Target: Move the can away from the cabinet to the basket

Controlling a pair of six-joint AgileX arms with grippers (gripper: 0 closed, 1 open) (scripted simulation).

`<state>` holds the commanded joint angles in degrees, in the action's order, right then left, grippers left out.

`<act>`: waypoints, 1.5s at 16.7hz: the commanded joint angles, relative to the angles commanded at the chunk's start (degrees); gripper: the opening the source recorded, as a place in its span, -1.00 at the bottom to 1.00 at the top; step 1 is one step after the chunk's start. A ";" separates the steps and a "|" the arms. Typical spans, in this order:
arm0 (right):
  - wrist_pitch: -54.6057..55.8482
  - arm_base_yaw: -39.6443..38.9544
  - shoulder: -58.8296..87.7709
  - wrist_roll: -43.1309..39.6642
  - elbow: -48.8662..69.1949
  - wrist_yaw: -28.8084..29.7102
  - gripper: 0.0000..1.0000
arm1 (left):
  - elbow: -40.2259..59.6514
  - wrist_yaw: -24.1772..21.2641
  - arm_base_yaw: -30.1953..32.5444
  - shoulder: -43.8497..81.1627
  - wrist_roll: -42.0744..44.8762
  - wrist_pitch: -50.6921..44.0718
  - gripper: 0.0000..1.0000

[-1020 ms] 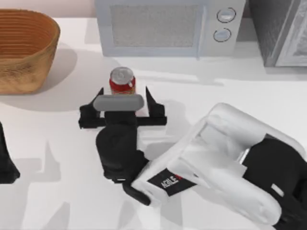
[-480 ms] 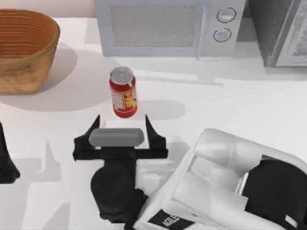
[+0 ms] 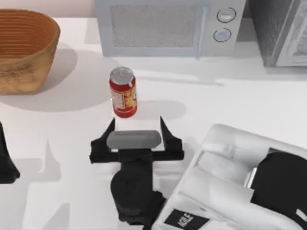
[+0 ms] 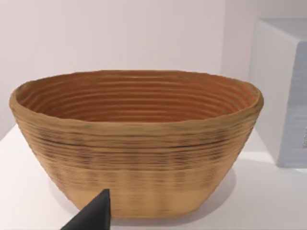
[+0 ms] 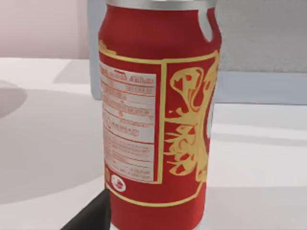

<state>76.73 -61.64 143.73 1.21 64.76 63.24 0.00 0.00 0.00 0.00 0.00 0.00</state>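
Our right gripper (image 3: 137, 128) hovers spread wide, empty, just short of the can (image 3: 123, 92), upright mid-table, well apart from the basket (image 3: 29, 48). An off-centre approach could topple it.

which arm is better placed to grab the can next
Right, most likely. The right gripper sits open just in front of the upright can, fingers either side of its line. The left gripper is parked at the table's left edge, facing the basket.
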 joint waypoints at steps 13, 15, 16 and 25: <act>-4.61 7.13 -10.55 0.23 -10.11 -6.35 1.00 | 0.00 0.00 0.00 0.00 0.00 0.00 1.00; -11.07 11.95 -18.29 0.13 -14.45 -10.36 1.00 | 0.00 0.00 0.00 0.00 0.00 0.00 1.00; -14.74 14.69 -23.04 0.07 -16.95 -12.67 1.00 | 0.00 0.00 0.00 0.00 0.00 0.00 1.00; -50.52 41.52 -84.62 -0.39 -42.60 -37.85 1.00 | 0.00 0.00 0.00 0.00 0.00 0.00 1.00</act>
<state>26.21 -20.12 59.11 0.82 22.16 25.39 0.00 0.00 0.00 0.00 0.00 0.00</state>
